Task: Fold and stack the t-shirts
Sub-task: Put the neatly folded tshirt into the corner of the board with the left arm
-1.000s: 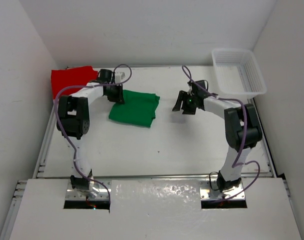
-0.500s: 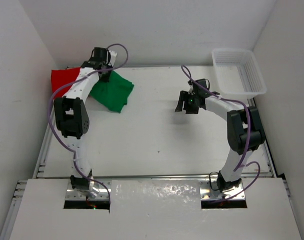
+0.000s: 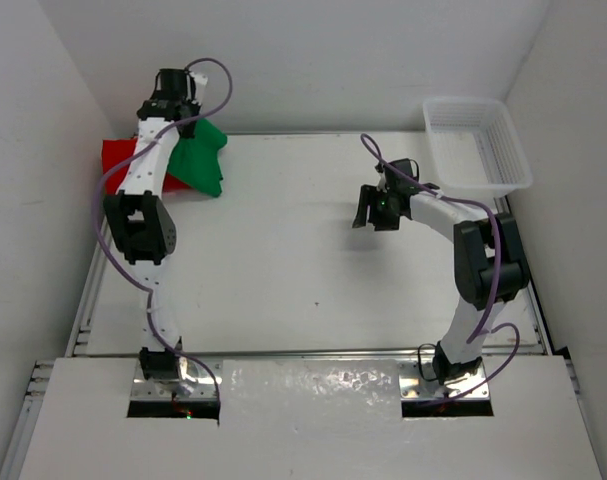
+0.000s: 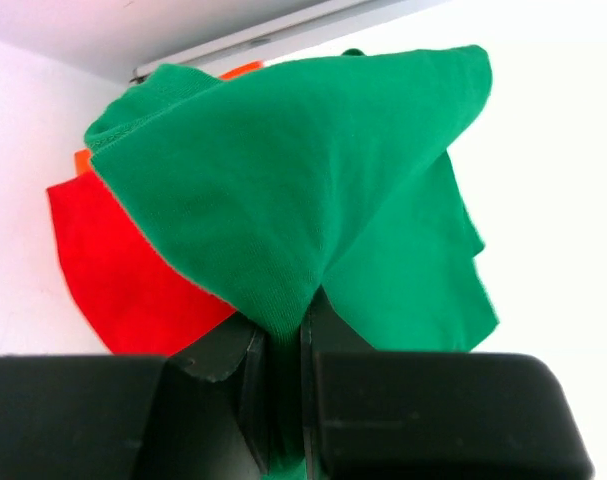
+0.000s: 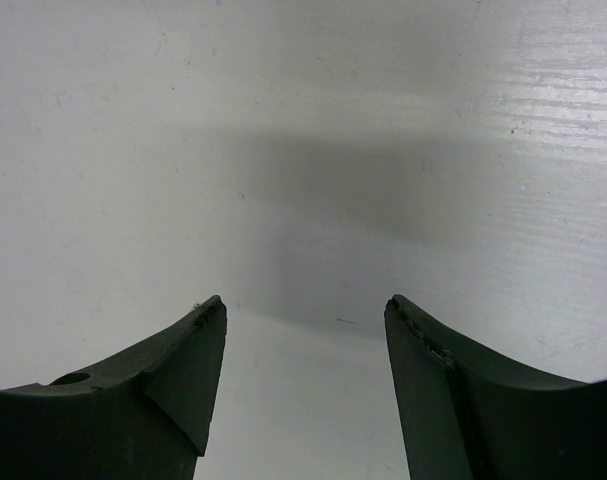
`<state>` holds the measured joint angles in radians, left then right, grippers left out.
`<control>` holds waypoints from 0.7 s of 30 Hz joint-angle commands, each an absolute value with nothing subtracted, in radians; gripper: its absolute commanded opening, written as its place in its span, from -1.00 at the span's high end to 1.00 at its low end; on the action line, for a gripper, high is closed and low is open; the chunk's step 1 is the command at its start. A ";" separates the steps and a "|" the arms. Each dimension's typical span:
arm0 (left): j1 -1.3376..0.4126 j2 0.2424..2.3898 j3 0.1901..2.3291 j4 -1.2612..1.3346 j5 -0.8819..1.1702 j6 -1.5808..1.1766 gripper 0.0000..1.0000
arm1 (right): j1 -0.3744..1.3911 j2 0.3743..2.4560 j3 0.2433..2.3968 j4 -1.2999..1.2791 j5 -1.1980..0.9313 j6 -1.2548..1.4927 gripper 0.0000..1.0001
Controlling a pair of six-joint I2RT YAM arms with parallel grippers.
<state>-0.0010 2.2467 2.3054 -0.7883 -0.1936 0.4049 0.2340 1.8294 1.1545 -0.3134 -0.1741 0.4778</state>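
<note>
My left gripper (image 3: 188,140) is shut on the folded green t-shirt (image 3: 200,160), which hangs over the right edge of the red t-shirt (image 3: 118,165) at the table's far left corner. In the left wrist view the green t-shirt (image 4: 303,180) is pinched between the jaws at my left gripper (image 4: 283,335), with the red t-shirt (image 4: 113,270) below it and a sliver of the orange t-shirt (image 4: 81,160) under that. The pink t-shirt is hidden. My right gripper (image 3: 367,208) is open and empty over bare table, as the right wrist view shows around my right gripper (image 5: 305,310).
A white mesh basket (image 3: 503,145) stands at the far right corner. White walls close in the table on the left, back and right. A metal rail (image 4: 273,35) runs along the back edge behind the shirts.
My left gripper has carried the green t-shirt from the middle left of the table up and left, to the red t-shirt at the far corner. The right arm has barely moved.
</note>
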 commanded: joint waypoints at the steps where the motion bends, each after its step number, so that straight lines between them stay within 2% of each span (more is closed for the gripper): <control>1: 0.077 2.226 2.396 -0.761 -0.119 0.400 1.00 | 0.236 1.778 1.160 -0.322 -0.153 0.460 -0.26; 7: 0.216 2.217 2.396 -0.681 0.168 0.312 1.00 | 0.236 1.763 1.150 -0.330 -0.155 0.465 -0.26; 13: 0.307 2.259 2.387 -0.641 0.348 0.249 1.00 | 0.236 1.758 1.155 -0.348 -0.149 0.457 -0.26; 17: 0.370 2.315 2.373 -0.604 0.413 0.224 1.00 | 0.236 1.773 1.173 -0.356 -0.155 0.457 -0.26; 21: 0.393 2.391 2.404 -0.600 0.361 0.255 1.00 | 0.236 1.796 1.204 -0.379 -0.161 0.449 -0.26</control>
<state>0.3763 2.3440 2.3642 -0.6682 0.3294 0.2562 0.2340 1.7977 1.1561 -0.3660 -0.1596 0.4698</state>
